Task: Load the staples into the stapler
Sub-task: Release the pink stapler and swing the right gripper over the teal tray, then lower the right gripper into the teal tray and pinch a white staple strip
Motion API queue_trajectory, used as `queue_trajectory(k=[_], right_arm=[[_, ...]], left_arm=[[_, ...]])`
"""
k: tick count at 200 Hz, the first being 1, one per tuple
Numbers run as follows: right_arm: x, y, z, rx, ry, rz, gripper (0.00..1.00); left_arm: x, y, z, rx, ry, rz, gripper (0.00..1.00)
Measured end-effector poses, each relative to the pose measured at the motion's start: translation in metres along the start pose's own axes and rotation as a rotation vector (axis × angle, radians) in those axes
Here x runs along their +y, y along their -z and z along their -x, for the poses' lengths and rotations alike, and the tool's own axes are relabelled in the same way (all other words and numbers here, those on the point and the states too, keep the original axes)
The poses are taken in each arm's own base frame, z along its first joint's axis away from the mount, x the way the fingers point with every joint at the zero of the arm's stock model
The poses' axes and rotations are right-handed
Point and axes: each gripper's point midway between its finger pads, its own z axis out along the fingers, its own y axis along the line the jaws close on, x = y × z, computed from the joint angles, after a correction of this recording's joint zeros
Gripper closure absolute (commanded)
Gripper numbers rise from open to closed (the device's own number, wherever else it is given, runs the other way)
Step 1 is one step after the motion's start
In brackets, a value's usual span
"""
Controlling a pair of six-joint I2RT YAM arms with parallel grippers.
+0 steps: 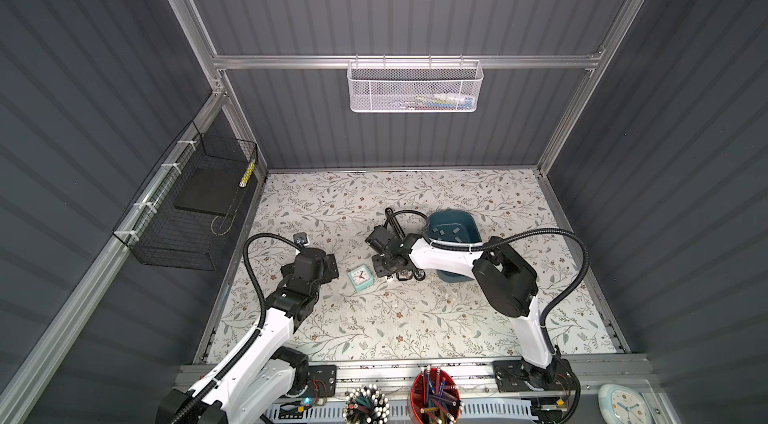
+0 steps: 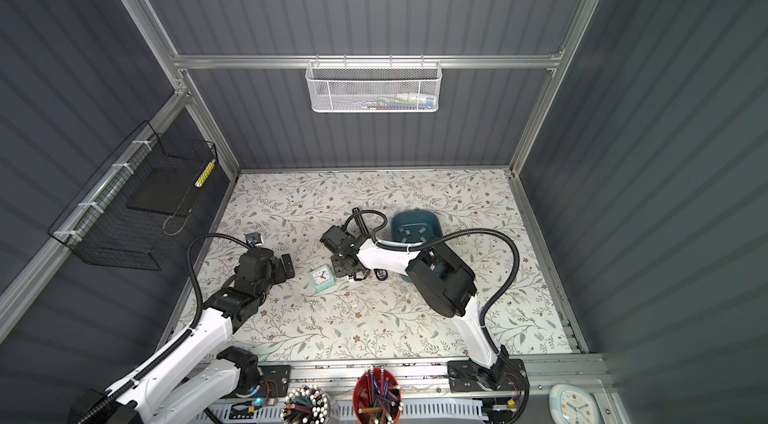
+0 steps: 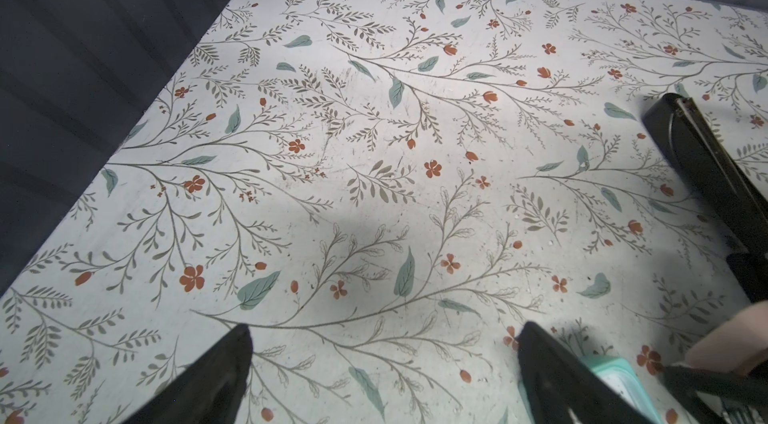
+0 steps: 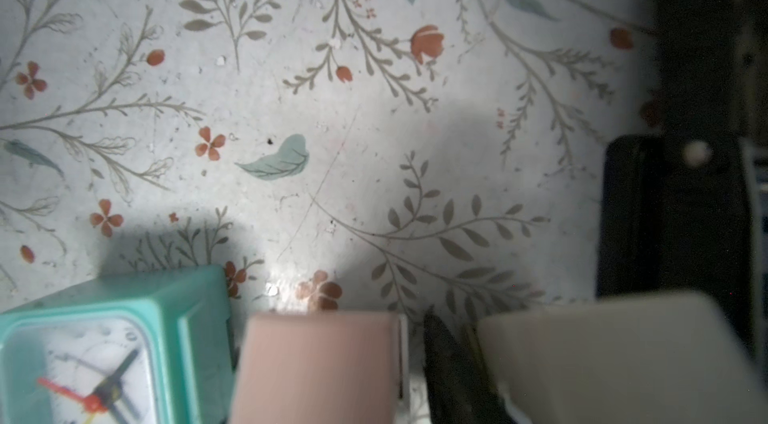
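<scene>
My right gripper (image 4: 440,326) sits low over the middle of the bench (image 1: 415,318), its two pale fingers apart with a narrow dark part between them. I cannot tell whether they grip it or what it is. A mint-green alarm clock (image 4: 104,351) stands just beside the pink finger (image 4: 316,368). My left gripper (image 3: 386,334) hangs released near the bench's left edge, jaws spread wide over bare floral surface with nothing between them.

Just beyond my right wrist, toward the far edge, lies what looks like the stapler (image 1: 395,222): a long black bar showing a metal channel along it in the left wrist view.

The staples (image 1: 453,230) are not in it. In both top views they show as small flat grey rectangles, scattered apart on the floor of a blue tub (image 1: 471,222) right of the bench's middle. My right arm hides part of that tub.

A white mesh basket (image 1: 415,89) on the rear rail holds a few small items too blurred to name. A black wire basket (image 1: 187,210) on the left wall carries a dark flat slab. At the near edge, a red cup (image 1: 436,397) and a second cup (image 1: 368,405) are packed with pencils and pens.
</scene>
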Motion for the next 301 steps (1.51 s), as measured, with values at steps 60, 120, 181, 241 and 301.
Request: queue_trajectory(k=[60,120,181,241,301], right_arm=[[0.001,0.020,0.001,-0.032,-0.004,0.020,0.43],[0.000,0.111,0.025,-0.198,-0.023,0.091,0.42],[-0.106,0.179,0.043,-0.362,-0.161,0.011,0.51],[-0.222,0.108,0.036,-0.174,-0.142,-0.134,0.73],[-0.239,0.065,0.019,-0.056,-0.078,-0.095,0.68]], left_arm=[[0.000,0.000,0.000,0.000,0.000,-0.003,0.00],[-0.007,0.005,0.000,-0.022,0.008,-0.062,0.00],[-0.016,0.011,0.005,-0.059,0.006,-0.134,0.02],[-0.052,0.014,-0.002,-0.056,-0.068,-0.341,0.00],[-0.074,0.029,0.004,-0.123,-0.149,-0.488,0.00]])
